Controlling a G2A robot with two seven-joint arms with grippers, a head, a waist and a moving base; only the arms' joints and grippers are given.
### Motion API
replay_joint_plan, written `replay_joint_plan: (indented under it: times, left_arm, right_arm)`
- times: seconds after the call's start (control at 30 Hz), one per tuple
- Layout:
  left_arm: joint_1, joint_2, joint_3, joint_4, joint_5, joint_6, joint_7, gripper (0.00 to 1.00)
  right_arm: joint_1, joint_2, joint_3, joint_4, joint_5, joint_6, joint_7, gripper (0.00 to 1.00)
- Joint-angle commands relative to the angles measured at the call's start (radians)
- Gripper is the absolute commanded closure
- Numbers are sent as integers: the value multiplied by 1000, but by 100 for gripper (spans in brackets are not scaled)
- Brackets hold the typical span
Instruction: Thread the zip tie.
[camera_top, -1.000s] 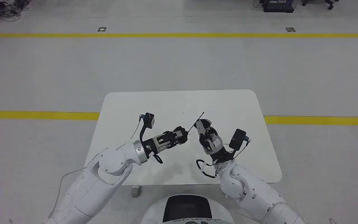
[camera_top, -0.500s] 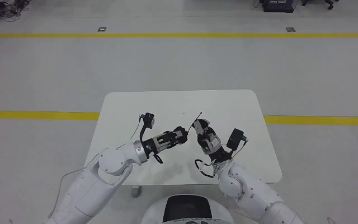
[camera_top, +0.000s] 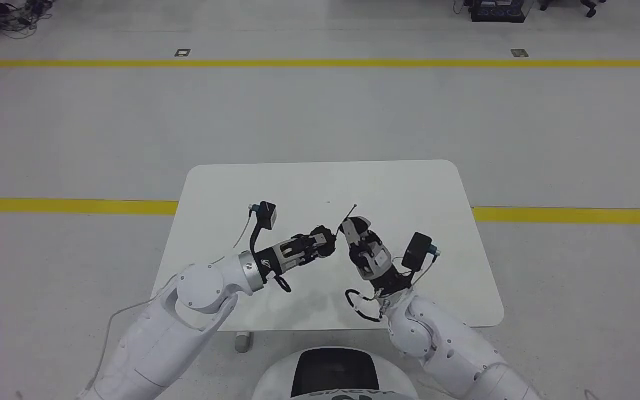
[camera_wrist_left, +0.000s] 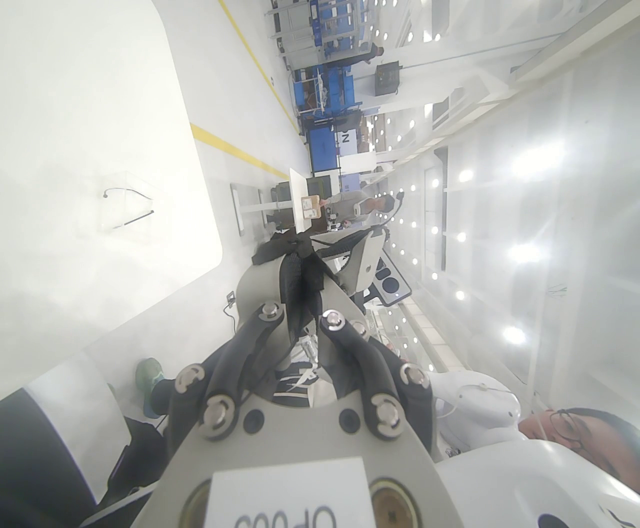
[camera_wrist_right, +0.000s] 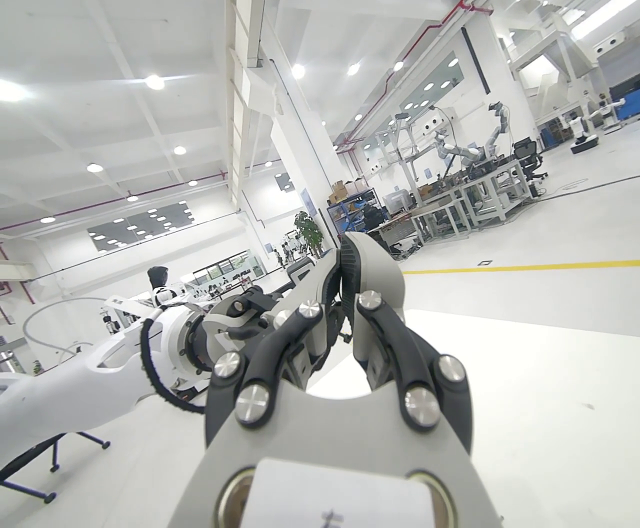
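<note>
Both arms hover over the white table (camera_top: 420, 190) with their tips close together. The zip tie (camera_top: 351, 212) is a thin black strip sticking up and away from my right gripper (camera_top: 347, 227), which is shut on it. In the right wrist view, my right gripper (camera_wrist_right: 344, 260) has its pads pressed together. My left gripper (camera_top: 327, 236) sits just left of it, fingers shut. The left wrist view has a small black piece (camera_wrist_left: 287, 250), apparently the tie's other end, pinched at the tips of the left gripper (camera_wrist_left: 300, 262).
A thin dark curved strip (camera_wrist_left: 127, 204) shows against the table surface beyond the left gripper. The table's rounded corner (camera_wrist_left: 217, 250) and edge lie well away from the grippers. Yellow floor lines (camera_top: 560, 214) run past the table.
My right gripper has shifted left with the zip tie, closing the gap to the left gripper. The left arm has stayed put.
</note>
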Motion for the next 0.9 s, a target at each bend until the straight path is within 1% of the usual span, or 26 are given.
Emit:
replay_joint_plan:
  times: [0.0, 0.5, 0.63, 0.87]
  left_arm:
    - [0, 0, 0, 0, 0, 0, 0, 100]
    - [0, 0, 0, 0, 0, 0, 0, 100]
    - [0, 0, 0, 0, 0, 0, 0, 100]
    - [0, 0, 0, 0, 0, 0, 0, 100]
  right_arm:
    - [1, 1, -2, -2, 4, 0, 0, 100]
    - [9, 15, -37, -18, 47, 0, -13, 100]
    - [12, 20, -43, -8, 55, 0, -10, 100]
    - [11, 24, -35, 11, 56, 0, -12, 100]
